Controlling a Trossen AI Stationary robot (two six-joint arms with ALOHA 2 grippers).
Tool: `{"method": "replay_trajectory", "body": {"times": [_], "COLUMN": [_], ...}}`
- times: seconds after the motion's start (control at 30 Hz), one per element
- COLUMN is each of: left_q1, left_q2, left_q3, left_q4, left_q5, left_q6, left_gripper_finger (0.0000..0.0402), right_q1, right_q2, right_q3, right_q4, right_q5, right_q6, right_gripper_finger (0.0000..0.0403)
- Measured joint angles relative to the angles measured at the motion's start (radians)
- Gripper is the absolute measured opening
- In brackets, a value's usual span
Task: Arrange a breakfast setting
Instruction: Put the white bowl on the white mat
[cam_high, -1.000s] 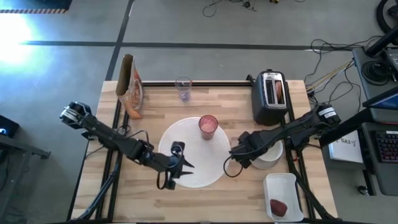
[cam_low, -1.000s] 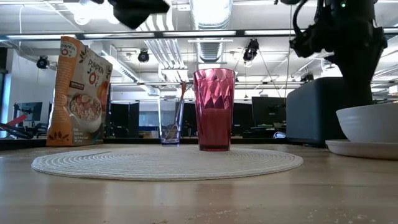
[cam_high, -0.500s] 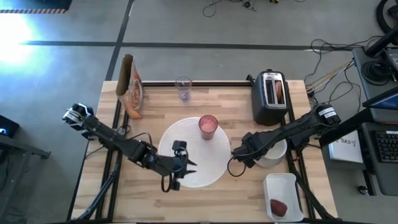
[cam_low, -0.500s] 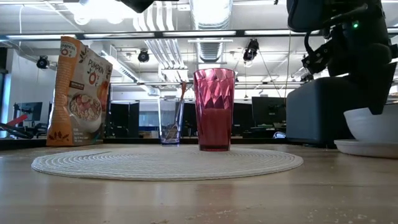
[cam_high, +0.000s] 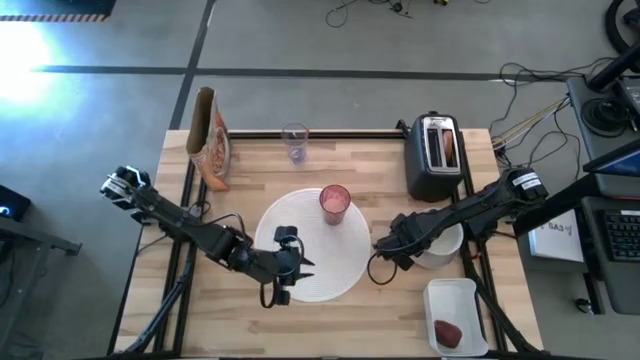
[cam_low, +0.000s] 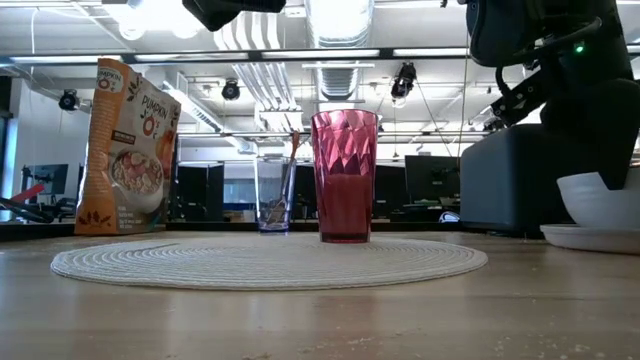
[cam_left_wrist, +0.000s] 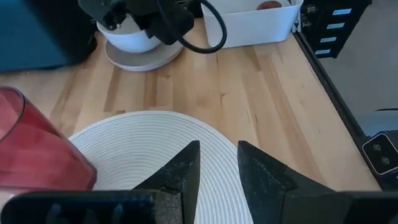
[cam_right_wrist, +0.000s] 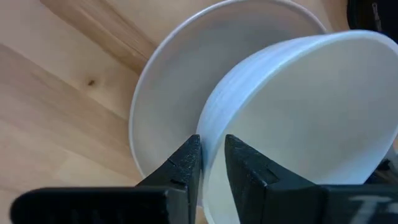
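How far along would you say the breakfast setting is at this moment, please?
Done: the pink translucent tumbler stands on the round white woven placemat. In hand: the right gripper pinches the rim of the small white bowl, which sits on the white plate beside the mat. Left: bowl and plate, the bread in the black-and-silver toaster and the dark-red fruit in the rectangular white tray. The left gripper hovers over the mat.

Readable text: "PUMPKIN O's" in large white letters on the orange cereal bag (cam_low: 128, 145), standing left of the pink cup (cam_low: 345, 176) | bag's smaller print: too small to read | paper sheet (cam_high: 556, 236) right of the toaster (cam_high: 436, 154): dark handwriting, illegible | no other legible signs
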Motion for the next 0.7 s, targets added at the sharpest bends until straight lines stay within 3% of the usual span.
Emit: {"method": "replay_trajectory", "body": {"times": [0.27, 0.5, 0.7], "left_q1": [-0.005, -0.007, -0.008], "left_q2": [0.0, -0.028, -0.104], "left_q3": [0.0, 0.0, 0.0], "left_q4": [0.004, -0.029, -0.114], "left_q5": [-0.001, -0.001, -0.001], "left_q6": [0.0, -0.001, -0.033], "left_gripper_finger": [0.0091, 0.0091, 0.0091], "right_q1": [0.0, 0.0, 0.0], "right_q2": [0.0, 0.0, 0.0], "right_q3": [0.0, 0.005, 0.095], "right_q4": [0.004, -0.003, -0.004], "right_q5": [-0.019, -0.09, -0.105], "right_q6": [-0.053, -0.068, -0.108], "right_gripper_finger": [0.0013, 0.001, 0.0009]}}
